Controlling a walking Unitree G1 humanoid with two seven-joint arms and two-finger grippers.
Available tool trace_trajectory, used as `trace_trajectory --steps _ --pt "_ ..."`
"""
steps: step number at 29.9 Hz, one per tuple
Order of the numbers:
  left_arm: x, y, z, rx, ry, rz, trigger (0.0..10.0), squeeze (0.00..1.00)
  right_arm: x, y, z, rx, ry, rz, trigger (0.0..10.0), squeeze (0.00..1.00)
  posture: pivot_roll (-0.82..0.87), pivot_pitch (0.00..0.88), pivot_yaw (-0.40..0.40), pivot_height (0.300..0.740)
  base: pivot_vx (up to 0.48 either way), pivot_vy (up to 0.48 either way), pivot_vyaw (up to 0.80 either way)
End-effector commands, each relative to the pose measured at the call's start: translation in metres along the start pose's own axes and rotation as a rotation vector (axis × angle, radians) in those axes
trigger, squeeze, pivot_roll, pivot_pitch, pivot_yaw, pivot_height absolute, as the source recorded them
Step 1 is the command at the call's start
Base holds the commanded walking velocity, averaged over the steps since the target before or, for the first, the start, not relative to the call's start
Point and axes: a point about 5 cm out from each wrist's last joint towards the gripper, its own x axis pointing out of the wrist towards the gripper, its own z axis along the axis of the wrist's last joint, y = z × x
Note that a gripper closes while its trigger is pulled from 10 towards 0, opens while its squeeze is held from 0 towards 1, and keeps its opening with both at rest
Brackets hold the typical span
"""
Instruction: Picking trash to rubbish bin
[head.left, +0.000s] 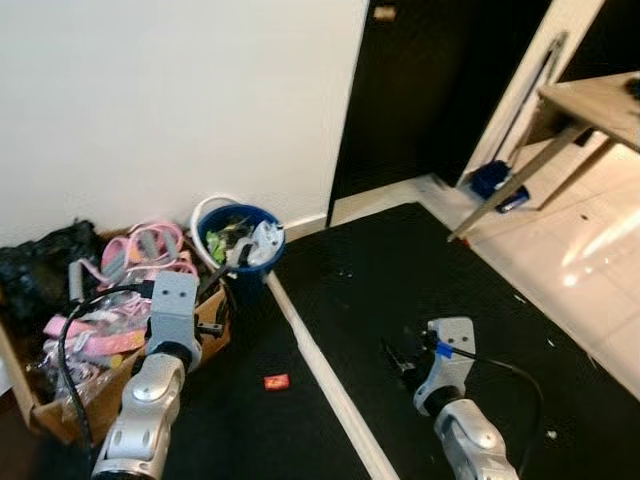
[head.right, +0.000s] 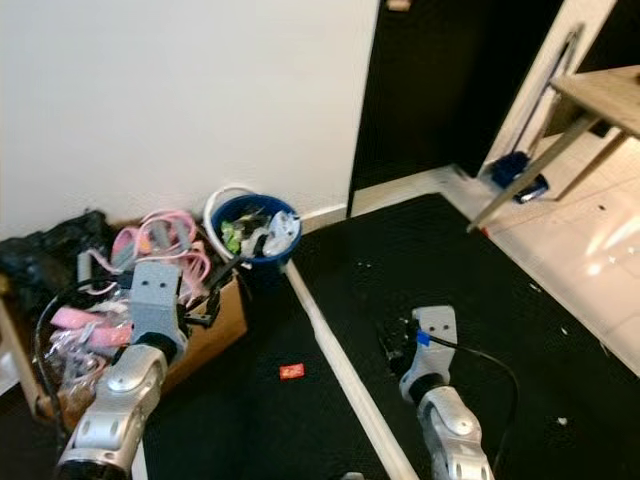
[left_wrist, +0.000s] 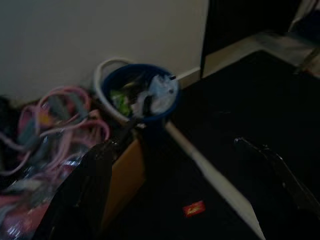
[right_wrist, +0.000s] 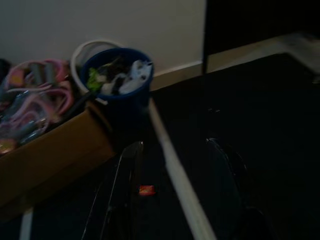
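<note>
While the empty left gripper hovers with fingers spread by the full blue bin, the red wrapper lies flat on black carpet, long axis roughly crosswise; right gripper likewise open.

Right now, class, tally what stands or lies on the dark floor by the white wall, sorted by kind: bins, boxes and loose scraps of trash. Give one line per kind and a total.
Blue rubbish bin, full of trash: 1
Cardboard box holding pink straps: 1
Red scrap loose on the floor: 1
Total: 3
</note>
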Motion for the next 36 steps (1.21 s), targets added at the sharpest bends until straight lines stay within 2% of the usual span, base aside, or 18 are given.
trace_trajectory --steps 1,6,11,16,25,30,36 --pt "-0.002 -0.003 -0.005 0.008 0.016 -0.004 10.0 0.00 -0.002 -0.005 -0.001 -0.005 0.017 -0.015 10.0 0.00 0.00 0.113 -0.045 0.740 0.000 0.000 -0.54" --pt "-0.004 -0.003 -0.006 0.009 0.019 -0.004 10.0 0.00 -0.001 -0.012 0.001 0.013 0.006 -0.057 10.0 0.00 0.00 0.113 -0.038 0.740 0.000 0.000 -0.54" --pt "-0.001 -0.002 -0.004 0.006 0.014 -0.001 10.0 0.00 -0.007 -0.011 -0.001 0.014 0.014 -0.055 10.0 0.00 -0.01 0.119 -0.043 0.740 0.000 0.000 -0.53" --pt "-0.001 -0.007 -0.004 0.003 0.014 -0.011 10.0 0.00 -0.005 -0.013 -0.001 0.015 0.016 -0.060 10.0 0.00 -0.01 0.117 -0.036 0.740 0.000 0.000 -0.52" --pt "0.002 -0.005 -0.003 0.004 0.014 -0.010 10.0 0.00 -0.001 -0.007 0.002 0.013 0.010 -0.031 10.0 0.00 -0.01 0.118 -0.041 0.740 0.000 0.000 -0.52" --pt "-0.002 -0.012 -0.004 0.010 0.013 -0.033 10.0 0.00 0.004 -0.003 0.004 0.016 0.006 -0.024 10.0 0.00 -0.01 0.120 -0.037 0.740 0.000 0.000 -0.51" --pt "0.001 -0.005 -0.003 0.003 0.006 -0.002 10.0 0.00 0.004 0.000 0.005 0.014 0.006 -0.008 10.0 0.00 -0.02 0.123 -0.046 0.740 0.000 0.000 -0.51"
